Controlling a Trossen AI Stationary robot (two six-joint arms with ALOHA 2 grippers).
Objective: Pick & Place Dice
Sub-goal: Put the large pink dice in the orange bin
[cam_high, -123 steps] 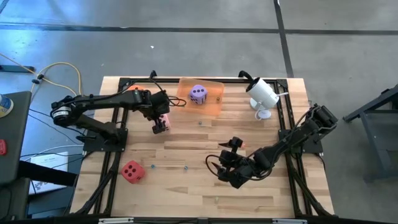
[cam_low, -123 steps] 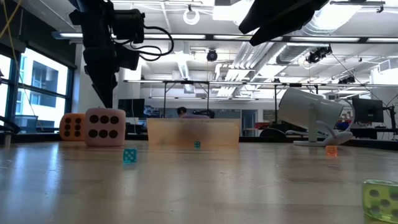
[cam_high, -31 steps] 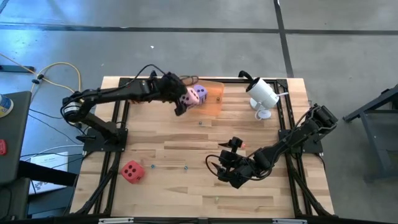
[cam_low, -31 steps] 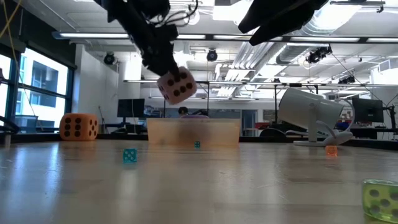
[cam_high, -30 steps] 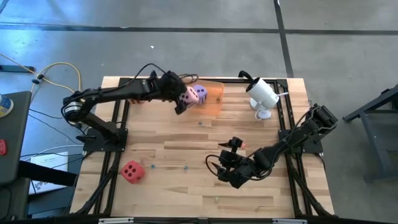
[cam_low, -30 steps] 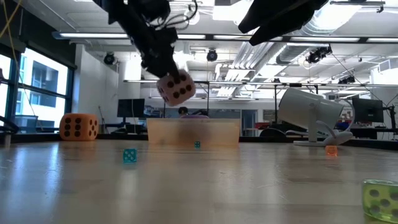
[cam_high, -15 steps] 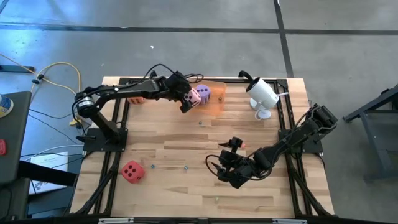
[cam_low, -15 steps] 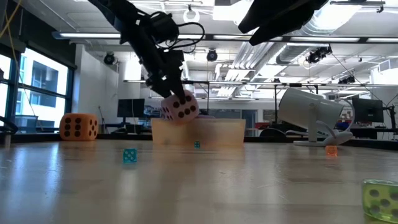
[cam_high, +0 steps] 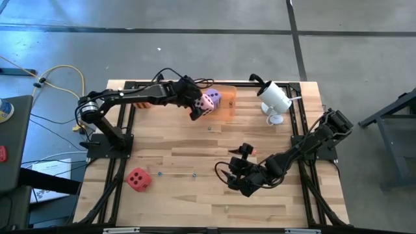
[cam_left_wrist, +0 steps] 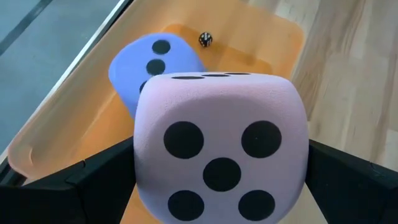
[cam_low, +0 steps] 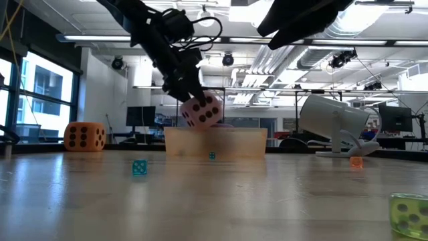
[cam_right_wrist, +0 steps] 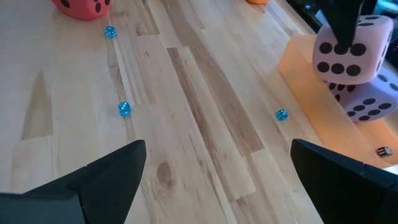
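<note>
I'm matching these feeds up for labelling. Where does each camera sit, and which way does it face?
High: overhead, looking down; table, both arms.
Low: table height, facing the room; left claw holding pink die above tray.
Left wrist: past its fingers; pink die, purple die.
Right wrist: open right claw; across the table.
All four share the pink die.

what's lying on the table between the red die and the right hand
In the high view, two tiny blue dice lie between the red die and the right hand.
</note>
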